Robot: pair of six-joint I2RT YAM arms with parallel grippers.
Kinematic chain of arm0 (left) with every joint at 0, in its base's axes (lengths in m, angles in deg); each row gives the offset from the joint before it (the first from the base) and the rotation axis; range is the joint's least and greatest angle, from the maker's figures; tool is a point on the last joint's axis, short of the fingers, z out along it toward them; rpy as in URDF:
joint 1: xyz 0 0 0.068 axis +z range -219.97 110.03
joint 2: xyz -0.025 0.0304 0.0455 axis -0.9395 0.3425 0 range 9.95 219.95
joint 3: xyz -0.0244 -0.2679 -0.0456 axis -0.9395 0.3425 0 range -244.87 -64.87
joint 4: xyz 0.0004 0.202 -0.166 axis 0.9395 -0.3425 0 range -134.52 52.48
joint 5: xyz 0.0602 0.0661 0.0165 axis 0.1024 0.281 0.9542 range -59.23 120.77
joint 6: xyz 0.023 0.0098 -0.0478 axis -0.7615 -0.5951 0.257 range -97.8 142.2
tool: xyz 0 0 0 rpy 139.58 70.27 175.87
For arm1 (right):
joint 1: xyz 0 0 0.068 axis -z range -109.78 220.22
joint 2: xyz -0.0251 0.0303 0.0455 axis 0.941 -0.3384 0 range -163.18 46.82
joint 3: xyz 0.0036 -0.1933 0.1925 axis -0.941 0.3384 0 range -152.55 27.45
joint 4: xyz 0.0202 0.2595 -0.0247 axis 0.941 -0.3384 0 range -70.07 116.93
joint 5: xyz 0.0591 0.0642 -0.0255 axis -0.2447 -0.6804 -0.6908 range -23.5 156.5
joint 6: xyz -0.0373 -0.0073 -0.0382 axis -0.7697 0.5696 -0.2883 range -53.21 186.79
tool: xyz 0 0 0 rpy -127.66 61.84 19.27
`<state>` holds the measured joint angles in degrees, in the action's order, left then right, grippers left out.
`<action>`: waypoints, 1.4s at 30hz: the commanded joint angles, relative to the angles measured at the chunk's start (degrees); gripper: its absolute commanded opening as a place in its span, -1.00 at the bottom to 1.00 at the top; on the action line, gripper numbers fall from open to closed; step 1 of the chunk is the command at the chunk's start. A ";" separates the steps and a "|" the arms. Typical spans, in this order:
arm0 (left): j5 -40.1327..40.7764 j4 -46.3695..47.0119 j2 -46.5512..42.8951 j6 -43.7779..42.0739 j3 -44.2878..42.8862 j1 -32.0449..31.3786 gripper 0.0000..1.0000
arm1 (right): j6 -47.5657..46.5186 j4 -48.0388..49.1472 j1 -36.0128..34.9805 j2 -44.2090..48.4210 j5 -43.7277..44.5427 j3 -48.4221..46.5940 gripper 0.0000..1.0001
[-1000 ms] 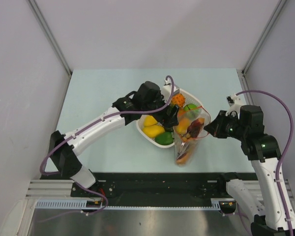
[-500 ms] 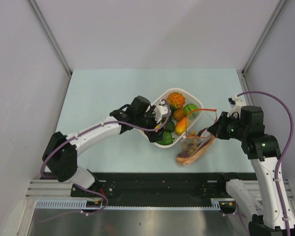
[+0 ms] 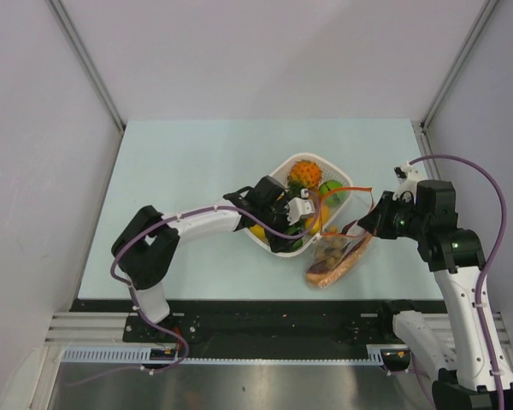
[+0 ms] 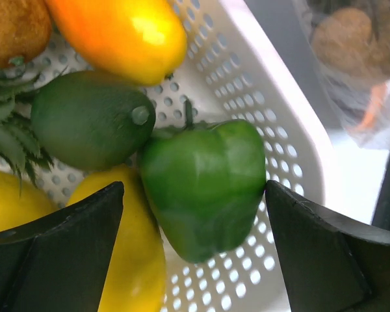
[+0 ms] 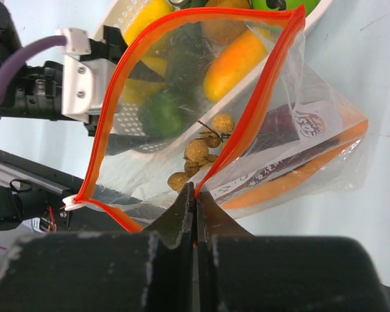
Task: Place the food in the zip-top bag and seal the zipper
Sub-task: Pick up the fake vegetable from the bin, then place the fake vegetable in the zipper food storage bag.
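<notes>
Clear plastic, soft and wrinkled: the zip-top bag (image 3: 335, 260) lies on the pale blue table (image 3: 179, 171), at about 4 o'clock from the white perforated basket (image 3: 280, 166) and close against it. The mouth of the bag stands open. In the right wrist view the red-orange zipper (image 5: 104, 123) makes a wide loop, through which the basket can be seen. The right gripper (image 5: 194, 195) is closed completely, and its two fingers pinch the zipper strip at the 6 o'clock point of this loop. Inside the bag a brown berry cluster (image 5: 198, 153) sits just at 12 o'clock from the pinch. A long orange slice (image 5: 292, 179) with a dark red centre lies at 3 o'clock from it, in the lower part of the bag.

The left gripper (image 4: 194, 195) is down in the basket with its black fingers (image 4: 58, 253) spread wide. A green bell pepper (image 4: 201, 175) lies between them. One fingertip is at the pepper's side and the other is just beside it, so nothing is clamped. A dark green oval fruit (image 4: 88, 117) touches the pepper at 10 o'clock. A yellow fruit (image 4: 127, 260) lies at 8 o'clock and an orange-yellow fruit (image 4: 123, 29) at 12 o'clock. In the top view a spiky orange fruit (image 3: 303, 173) rests at the far end of the basket.
</notes>
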<state>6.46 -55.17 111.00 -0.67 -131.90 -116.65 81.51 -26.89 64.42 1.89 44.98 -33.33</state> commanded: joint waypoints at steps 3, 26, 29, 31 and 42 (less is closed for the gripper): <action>3.66 1.04 3.80 -3.32 -3.64 -0.70 0.88 | -0.57 2.93 0.09 -0.95 -2.12 -0.31 -1.00; 2.17 1.81 -25.28 16.01 -7.14 5.28 -0.21 | 0.75 12.44 -3.07 -2.53 -12.15 -0.22 -1.00; 4.44 2.18 -24.33 18.21 -11.96 2.12 -0.18 | -1.01 11.11 -3.25 -3.06 -10.30 -0.31 -1.00; 5.15 2.79 -23.54 20.57 -13.91 0.01 -0.14 | -1.80 11.46 -3.34 -3.32 -10.21 -0.31 -1.00; 5.42 -0.28 -9.39 29.03 -23.68 -6.14 -0.05 | -2.94 11.55 -3.43 -3.33 -10.03 -0.22 -1.00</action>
<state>11.09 -54.39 97.91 24.48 -153.88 -121.43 79.63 -16.09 61.29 -2.24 34.86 -33.28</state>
